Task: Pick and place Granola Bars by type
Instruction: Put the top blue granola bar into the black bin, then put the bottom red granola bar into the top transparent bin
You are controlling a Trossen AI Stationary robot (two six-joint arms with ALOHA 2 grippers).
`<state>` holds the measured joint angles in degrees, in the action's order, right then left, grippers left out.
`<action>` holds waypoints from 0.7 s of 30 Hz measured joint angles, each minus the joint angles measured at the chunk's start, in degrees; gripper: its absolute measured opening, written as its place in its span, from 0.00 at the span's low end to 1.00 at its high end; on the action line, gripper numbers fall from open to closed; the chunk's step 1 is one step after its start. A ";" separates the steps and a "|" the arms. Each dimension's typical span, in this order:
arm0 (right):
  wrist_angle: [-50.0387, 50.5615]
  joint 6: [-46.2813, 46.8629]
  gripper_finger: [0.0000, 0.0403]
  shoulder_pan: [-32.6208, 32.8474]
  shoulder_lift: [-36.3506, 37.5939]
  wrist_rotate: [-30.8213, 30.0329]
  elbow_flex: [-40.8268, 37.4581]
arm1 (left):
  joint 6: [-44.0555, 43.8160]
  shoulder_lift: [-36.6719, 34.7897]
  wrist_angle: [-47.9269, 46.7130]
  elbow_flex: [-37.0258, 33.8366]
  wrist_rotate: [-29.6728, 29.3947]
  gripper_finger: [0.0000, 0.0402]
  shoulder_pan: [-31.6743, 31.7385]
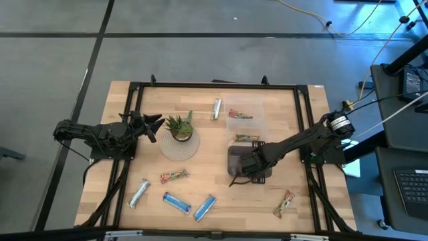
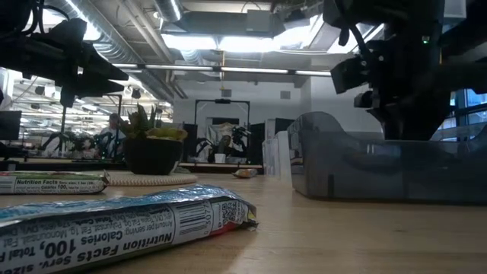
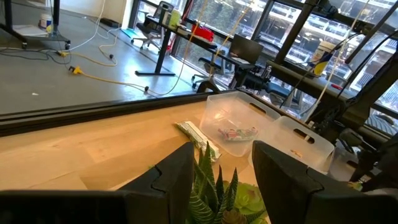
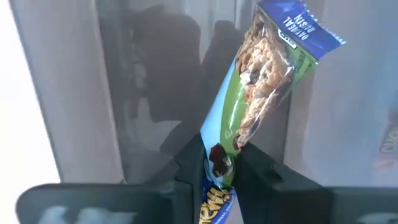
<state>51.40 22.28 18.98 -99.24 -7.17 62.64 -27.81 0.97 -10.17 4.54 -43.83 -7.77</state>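
My right gripper [image 1: 242, 166] hangs over a dark grey bin [image 1: 234, 155] right of the table's middle, shut on a granola bar [image 4: 267, 93] in a blue-and-green wrapper. Other granola bars lie flat along the near edge: a silvery one [image 1: 138, 193], two blue ones [image 1: 177, 201] [image 1: 205, 207] and two green-tan ones [image 1: 174, 176] [image 1: 284, 204]. Another silvery bar [image 1: 216, 108] lies at the far side. My left gripper [image 3: 221, 180] waits open at the table's left, level, beside the potted plant [image 1: 179, 127]. My right gripper pinches the bar between its two fingers, on a spot near one end of the wrapper [image 4: 219, 155]. The fingers come from above and point down. The bar hangs below them, slanting, inside the grey bin; I cannot tell whether its lower end [image 4: 298, 31] touches the bin's floor.
Two clear bins stand beyond the grey one: the farther one [image 1: 257, 107] holds a reddish bar [image 1: 241, 115], and the nearer one [image 1: 262, 134] holds another bar [image 1: 246, 138]. The plant stands on a round mat [image 1: 179, 148]. A black frame [image 1: 214, 86] runs around the table's edges.
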 joint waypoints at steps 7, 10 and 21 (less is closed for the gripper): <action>-0.28 1.05 0.36 0.00 0.00 0.82 0.49 | 0.04 0.00 0.00 0.00 -0.01 0.39 0.02; 1.92 5.08 0.43 -0.02 -0.02 0.82 1.30 | 0.07 0.01 0.00 0.00 -0.01 0.39 0.00; 26.18 38.21 0.50 2.93 -0.02 1.47 15.09 | 0.06 0.02 0.01 0.00 -0.02 0.39 0.02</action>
<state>77.58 60.49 21.91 -99.26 -5.70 77.73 -27.76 0.99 -10.17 4.54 -43.84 -7.75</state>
